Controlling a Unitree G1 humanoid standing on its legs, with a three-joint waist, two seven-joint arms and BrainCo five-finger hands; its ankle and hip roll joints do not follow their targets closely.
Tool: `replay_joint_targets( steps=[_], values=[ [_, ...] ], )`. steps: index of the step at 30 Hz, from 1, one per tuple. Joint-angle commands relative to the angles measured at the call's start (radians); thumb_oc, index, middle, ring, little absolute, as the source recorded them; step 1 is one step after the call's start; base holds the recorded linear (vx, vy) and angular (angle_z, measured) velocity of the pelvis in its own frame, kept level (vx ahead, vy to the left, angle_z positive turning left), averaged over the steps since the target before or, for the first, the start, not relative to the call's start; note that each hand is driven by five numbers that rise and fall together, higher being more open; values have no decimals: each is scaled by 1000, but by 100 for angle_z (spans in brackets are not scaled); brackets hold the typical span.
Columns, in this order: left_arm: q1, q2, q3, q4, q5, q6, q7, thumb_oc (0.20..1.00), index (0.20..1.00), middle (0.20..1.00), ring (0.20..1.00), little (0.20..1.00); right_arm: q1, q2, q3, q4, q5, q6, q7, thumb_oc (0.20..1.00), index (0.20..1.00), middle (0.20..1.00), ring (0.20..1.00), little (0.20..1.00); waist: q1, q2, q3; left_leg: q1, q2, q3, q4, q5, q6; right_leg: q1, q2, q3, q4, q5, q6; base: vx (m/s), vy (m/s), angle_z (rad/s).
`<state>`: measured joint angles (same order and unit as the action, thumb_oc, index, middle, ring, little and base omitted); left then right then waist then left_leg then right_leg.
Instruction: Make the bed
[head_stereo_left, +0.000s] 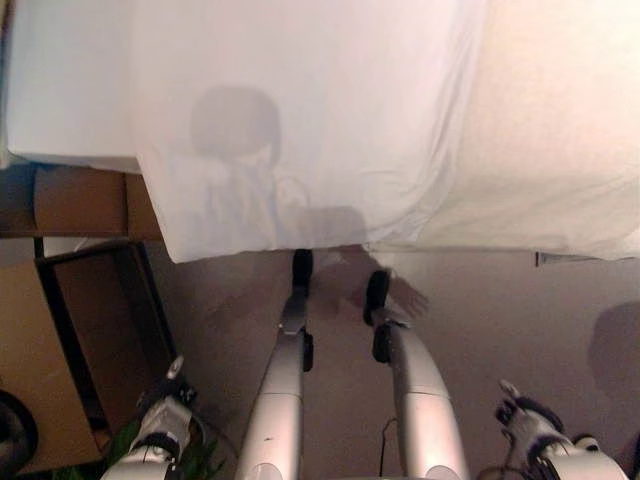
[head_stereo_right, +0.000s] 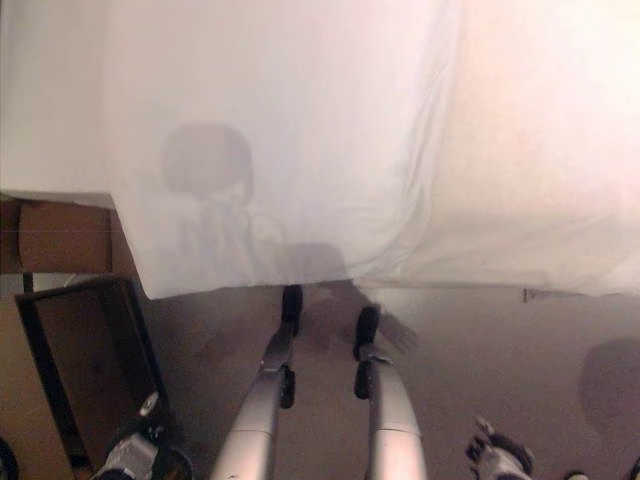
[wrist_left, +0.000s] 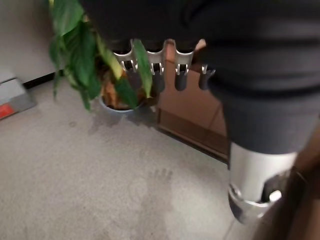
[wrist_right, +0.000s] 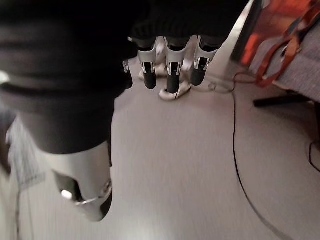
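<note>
Bed (head_stereo_left: 560, 130) lying across the far side, white sheet (head_stereo_left: 300, 120) draping over its near edge toward the grey floor (head_stereo_left: 480, 320).
Left hand (wrist_left: 165, 70) hanging low beside a potted plant (wrist_left: 95, 55) and brown cardboard box (head_stereo_left: 70, 200), fingers relaxed, holding nothing; right hand (wrist_right: 170, 65) hanging over the floor, fingers loose, empty, well apart from the sheet.

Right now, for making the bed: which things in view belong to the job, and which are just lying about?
Job:
white sheet, hanging over the bed's near edge
bed, cream cover showing on the right
left hand, low, holding nothing
right hand, low, holding nothing

Lying about:
potted plant
cardboard boxes
dark frame on the floor
</note>
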<state>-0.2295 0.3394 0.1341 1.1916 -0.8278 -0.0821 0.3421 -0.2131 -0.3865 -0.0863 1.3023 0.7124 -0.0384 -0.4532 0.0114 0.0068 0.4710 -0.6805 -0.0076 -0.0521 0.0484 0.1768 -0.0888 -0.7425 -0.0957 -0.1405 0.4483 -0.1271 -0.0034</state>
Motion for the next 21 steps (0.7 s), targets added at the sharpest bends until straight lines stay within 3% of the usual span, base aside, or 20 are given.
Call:
replay_joint_targets(
  steps=[1,6,9,13,21],
  values=[
    [-5,-13,-46,-8,161,-5,-16,1000,1000,1000,1000,1000,-34,-50,-6,-60,-67,-33,5,1000,1000,1000,1000,1000,-14,20,49,89,-55,36,103,-113,43,161,10,-6,-231,132,74,-49,-40,-13],
    [38,-17,-129,-68,322,-10,-38,1000,1000,1000,1000,1000,-2,-67,64,-124,-215,-25,35,1000,1000,1000,1000,1000,-16,25,49,244,-45,33,90,-113,41,303,17,-9,-222,115,72,-57,-41,-6],
    [55,-12,-238,-131,505,-15,-100,1000,1000,1000,1000,1000,13,-75,154,-180,-358,-21,122,1000,1000,1000,1000,1000,-16,30,49,404,-36,23,55,-103,40,459,24,-12,-239,100,72,-33,-73,-4],
    [66,-14,-338,-138,708,-14,-107,1000,1000,1000,1000,1000,37,-52,222,-219,-472,-21,161,1000,1000,1000,1000,1000,-19,31,-53,496,-30,19,-4,-91,39,550,39,-21,-295,105,79,43,-58,0],
    [90,-95,-367,19,834,27,-172,1000,1000,1000,1000,1000,59,48,361,-108,-663,36,270,1000,1000,1000,1000,1000,-9,13,-241,649,-19,44,-84,-101,38,703,63,-9,-428,141,91,53,-43,2]
  ],
)
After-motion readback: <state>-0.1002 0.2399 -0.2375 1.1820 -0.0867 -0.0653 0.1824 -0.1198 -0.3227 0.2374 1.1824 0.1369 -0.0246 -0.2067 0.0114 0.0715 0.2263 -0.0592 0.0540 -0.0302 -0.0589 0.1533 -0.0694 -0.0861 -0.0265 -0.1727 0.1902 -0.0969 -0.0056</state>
